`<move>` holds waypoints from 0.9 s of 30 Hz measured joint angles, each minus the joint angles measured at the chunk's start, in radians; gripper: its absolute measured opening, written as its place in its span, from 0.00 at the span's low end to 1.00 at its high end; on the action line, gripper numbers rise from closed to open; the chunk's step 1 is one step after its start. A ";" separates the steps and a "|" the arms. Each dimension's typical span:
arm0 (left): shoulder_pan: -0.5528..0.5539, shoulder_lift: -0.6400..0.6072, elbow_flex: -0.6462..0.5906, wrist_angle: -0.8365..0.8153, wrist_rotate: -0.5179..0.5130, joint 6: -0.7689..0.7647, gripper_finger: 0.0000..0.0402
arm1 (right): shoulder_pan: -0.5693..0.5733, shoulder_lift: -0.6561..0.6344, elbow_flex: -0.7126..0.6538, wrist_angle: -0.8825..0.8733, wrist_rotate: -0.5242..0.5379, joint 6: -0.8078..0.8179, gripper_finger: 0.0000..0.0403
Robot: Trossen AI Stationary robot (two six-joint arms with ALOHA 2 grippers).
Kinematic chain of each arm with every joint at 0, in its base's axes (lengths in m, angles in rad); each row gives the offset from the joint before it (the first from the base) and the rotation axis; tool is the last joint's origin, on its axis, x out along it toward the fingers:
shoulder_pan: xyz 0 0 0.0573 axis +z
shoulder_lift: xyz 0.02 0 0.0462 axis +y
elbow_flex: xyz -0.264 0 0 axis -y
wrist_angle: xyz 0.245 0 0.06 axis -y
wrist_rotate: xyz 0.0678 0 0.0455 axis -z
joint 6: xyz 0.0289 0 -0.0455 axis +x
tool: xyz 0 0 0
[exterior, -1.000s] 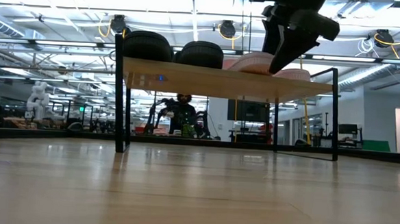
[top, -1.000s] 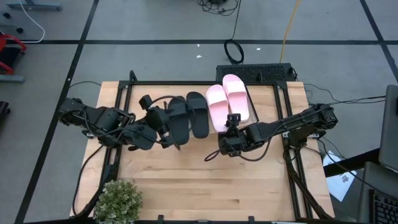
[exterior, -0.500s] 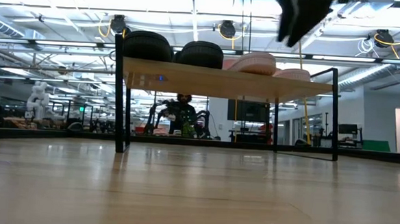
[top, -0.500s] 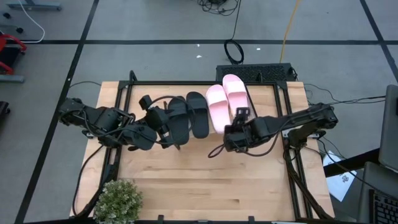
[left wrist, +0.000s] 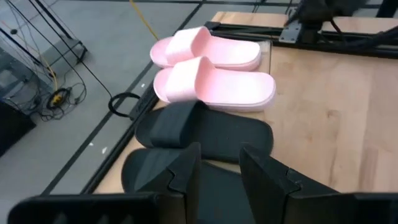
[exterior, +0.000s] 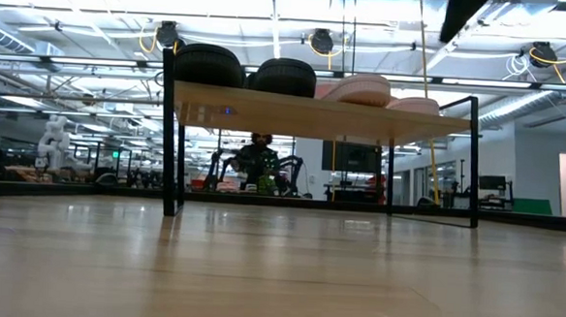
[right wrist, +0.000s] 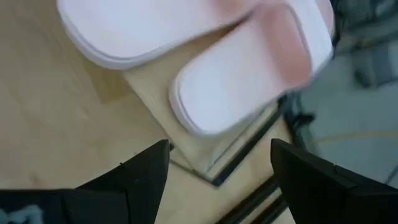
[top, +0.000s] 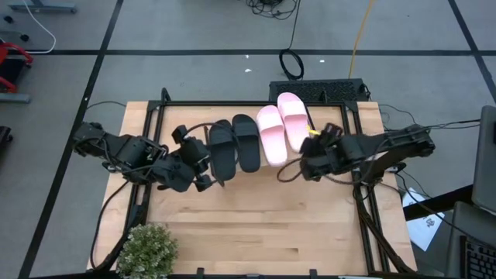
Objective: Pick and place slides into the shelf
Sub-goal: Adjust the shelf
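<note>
The shelf (exterior: 314,116) is a light plank on thin black legs. Four slides lie side by side on its top: two black ones (top: 221,149) (top: 247,142) and two pink ones (top: 271,134) (top: 294,120). My left gripper (top: 206,160) is open. In its wrist view its fingers (left wrist: 219,155) stand over the near end of the left black slide (left wrist: 152,167) with nothing between them. My right gripper (top: 319,138) is partly open, up off the shelf and to the right of the pink slides (right wrist: 242,87). In the low view it shows only at the top edge (exterior: 462,11).
A potted plant (top: 147,248) stands at the table's near left corner. A black frame (top: 358,194) runs around the table. Bare tabletop (top: 256,225) lies in front of the shelf. A person (exterior: 257,162) sits in the room beyond the table.
My right gripper has risen from beside the pink slides and drawn back toward the table's right edge, rolling at the wrist and staying open. My left gripper has turned a little in place. The four slides have not moved.
</note>
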 joint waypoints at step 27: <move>-0.083 0.000 0.000 -0.076 -0.063 -0.061 0.28 | 0.035 -0.285 -0.632 0.286 -0.032 0.568 0.66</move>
